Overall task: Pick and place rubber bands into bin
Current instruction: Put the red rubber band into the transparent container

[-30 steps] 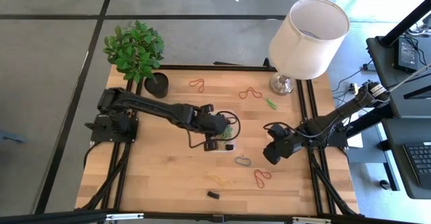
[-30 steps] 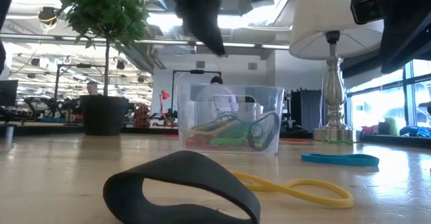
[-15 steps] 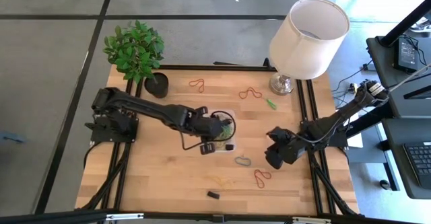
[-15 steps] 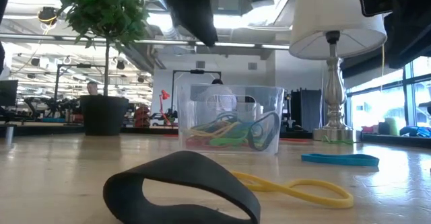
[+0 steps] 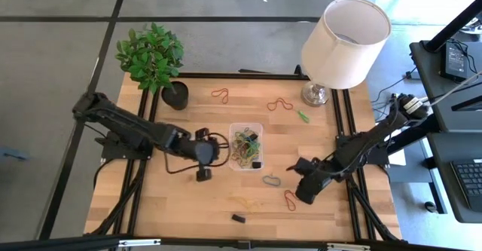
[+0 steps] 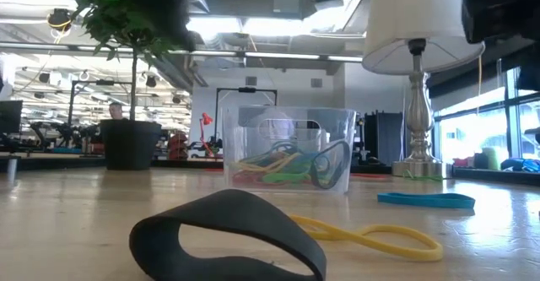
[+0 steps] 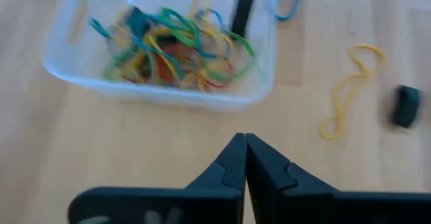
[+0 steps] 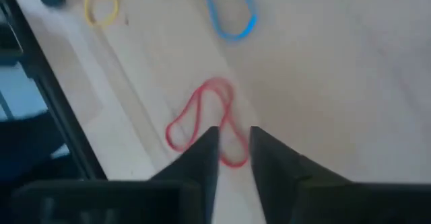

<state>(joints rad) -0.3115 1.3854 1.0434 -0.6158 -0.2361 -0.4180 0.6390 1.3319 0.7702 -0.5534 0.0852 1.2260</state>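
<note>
Right wrist view: the right tool (image 8: 234,146), slightly parted and empty, is aimed at a thin twisted red rubber band (image 8: 202,121); flat on the wooden desk (image 8: 323,69), it could be missed. At nine o'clock of the clear rectangular plastic bin (image 5: 245,127), the left tool (image 7: 244,158) is shut, empty.

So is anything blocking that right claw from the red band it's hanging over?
Nothing visible does. The right gripper hangs with its jaws slightly apart directly over the red rubber band, with only bare table around it. The blue band lies farther off.
</note>
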